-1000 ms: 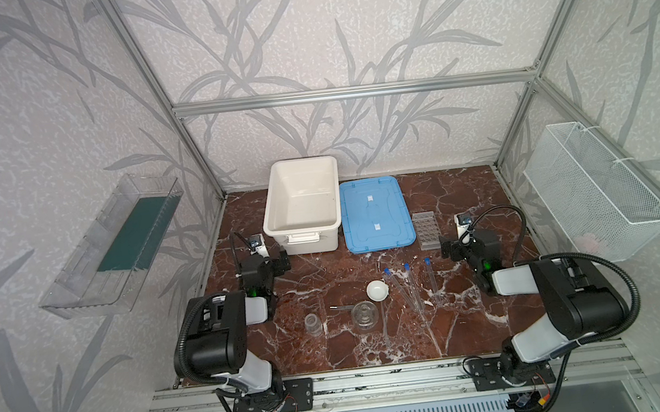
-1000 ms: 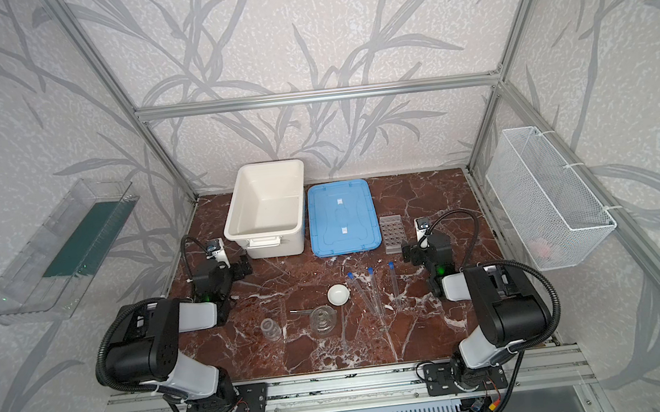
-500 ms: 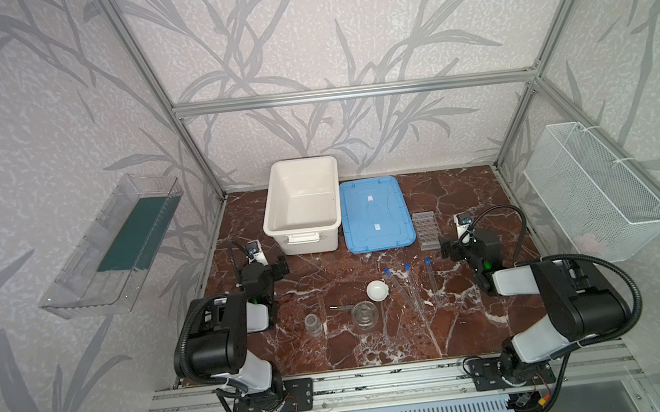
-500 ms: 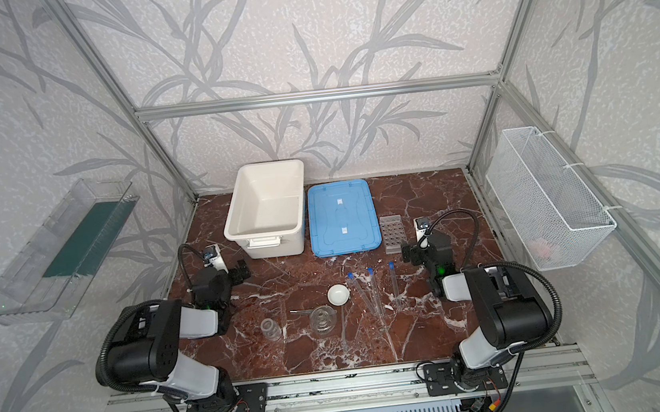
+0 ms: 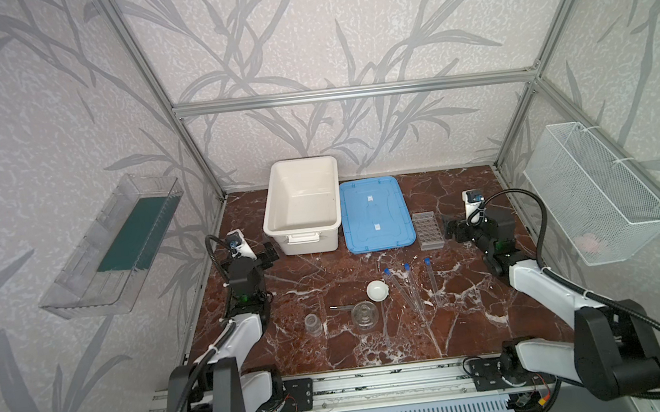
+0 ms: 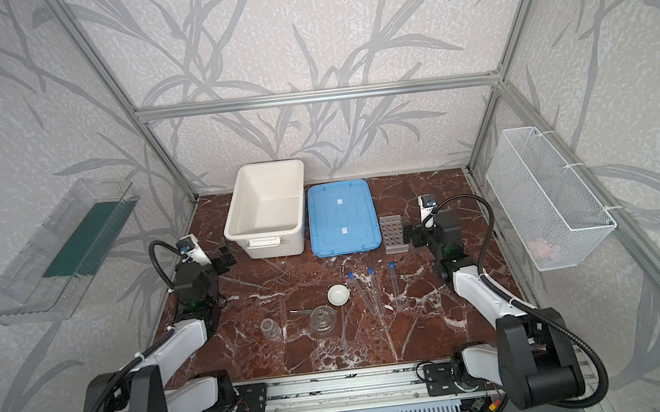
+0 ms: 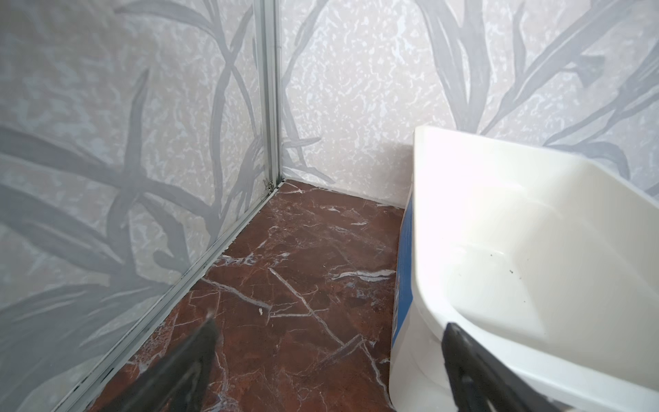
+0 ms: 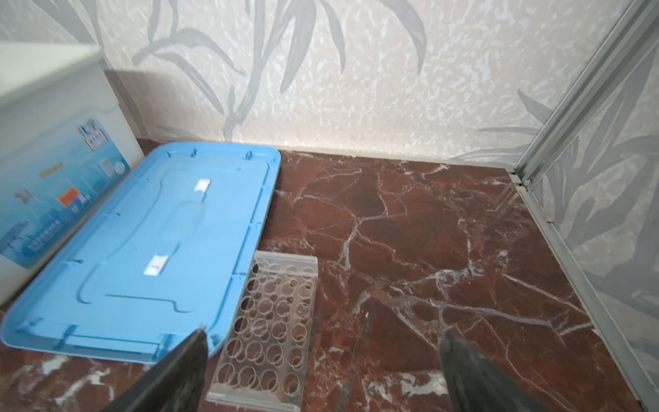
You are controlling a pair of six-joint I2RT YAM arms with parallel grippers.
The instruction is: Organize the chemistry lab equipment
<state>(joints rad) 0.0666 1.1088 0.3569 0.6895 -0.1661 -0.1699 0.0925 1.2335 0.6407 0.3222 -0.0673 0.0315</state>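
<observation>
Hovering low at the near corner of the white tub (image 5: 301,206), the left hand (image 5: 269,256) has its fingers spread wide — only bare marble worktop (image 7: 303,285) and the tub's side show between them. The right hand (image 5: 450,230) sits just beside the clear grid rack (image 5: 428,230), fingers likewise apart and empty; the rack stands right beside the long edge of the blue lid (image 5: 376,214), which lies flat next to the tub. Mid-worktop, well apart from both hands, three blue-capped test tubes (image 5: 412,286) lie side by side, a small white dish (image 5: 377,290) just beside them. A pair of metal tweezers (image 5: 343,307) lies just beside a squat glass vessel (image 5: 364,315) — a smaller glass vessel (image 5: 313,324) stands apart, toward the left arm.
</observation>
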